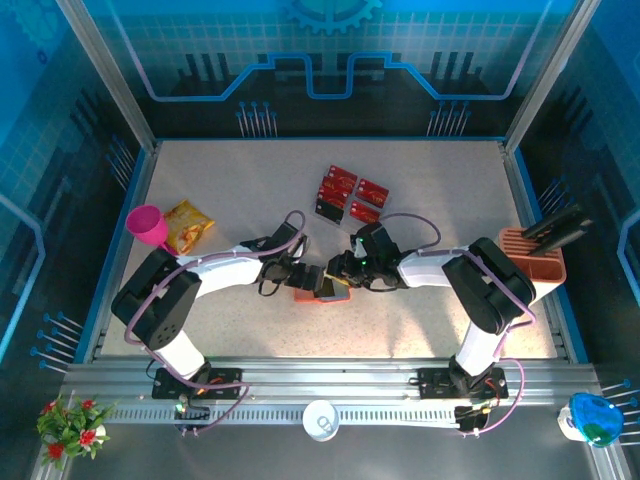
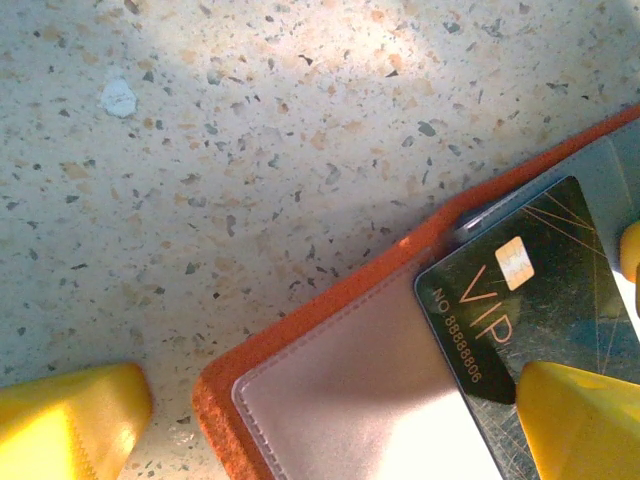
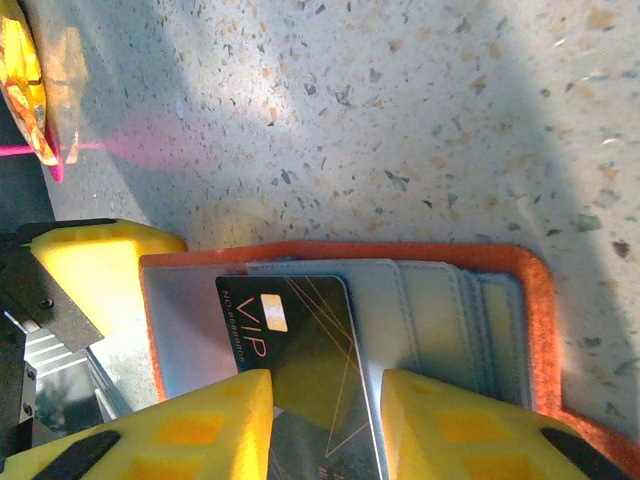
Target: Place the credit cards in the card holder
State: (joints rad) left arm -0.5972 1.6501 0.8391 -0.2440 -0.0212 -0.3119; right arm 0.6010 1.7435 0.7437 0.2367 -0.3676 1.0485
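Card holder [image 3: 535, 300] open flat on tabletop [image 1: 230, 190], near centre. Left jaws spread wide, one finger [image 2: 580, 420] likely pinning it. Right jaws straddle dark VIP card [image 3: 300, 330] over grey pockets [image 3: 430, 310]; grip unclear. Red cards [image 1: 345, 190] lie beyond.

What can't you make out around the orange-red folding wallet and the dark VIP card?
- Right wrist view: lower end of the dark VIP card, hidden by yellow fingers of the right gripper; grip unclear.
- Left wrist view: orange-red folding wallet, cut off by the frame edge.
- Top view: markings on the glossy red cards, too small.
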